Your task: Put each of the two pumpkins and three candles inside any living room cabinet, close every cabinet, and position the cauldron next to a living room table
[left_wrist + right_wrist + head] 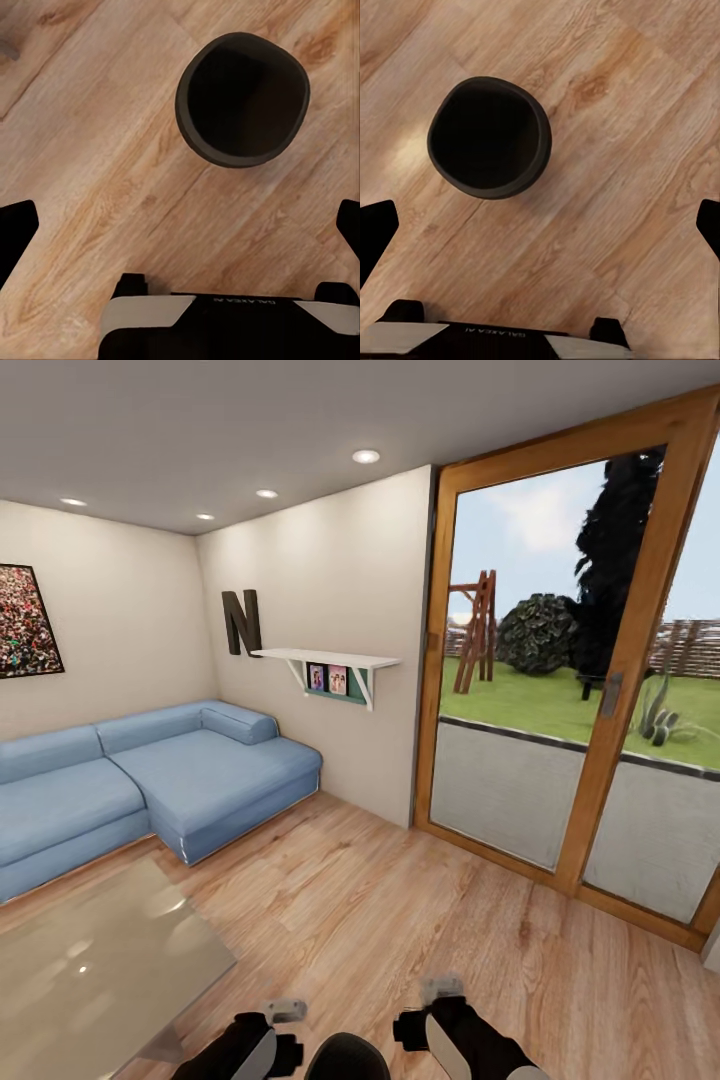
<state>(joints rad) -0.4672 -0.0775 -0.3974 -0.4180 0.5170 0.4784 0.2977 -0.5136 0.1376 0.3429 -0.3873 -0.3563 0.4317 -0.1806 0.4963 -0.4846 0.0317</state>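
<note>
The black cauldron (346, 1062) stands upright on the wood floor at the bottom edge of the head view, between my two arms. It is a short way right of the near corner of the glossy grey table (90, 970). Its wide dark mouth (242, 97) looks empty. The left gripper (180, 229) hangs open above the floor, apart from the pot. My right gripper (540, 229) is also open, above the floor to the right of the cauldron (489, 136), holding nothing. The pumpkins, candles and cabinet are out of view.
A blue corner sofa (150, 770) lines the far left walls behind the table. A wood-framed glass door (590, 690) fills the right wall, with a white shelf (325, 658) beside it. Open plank floor (400, 900) lies between table and door. My base (225, 322) is just behind the pot.
</note>
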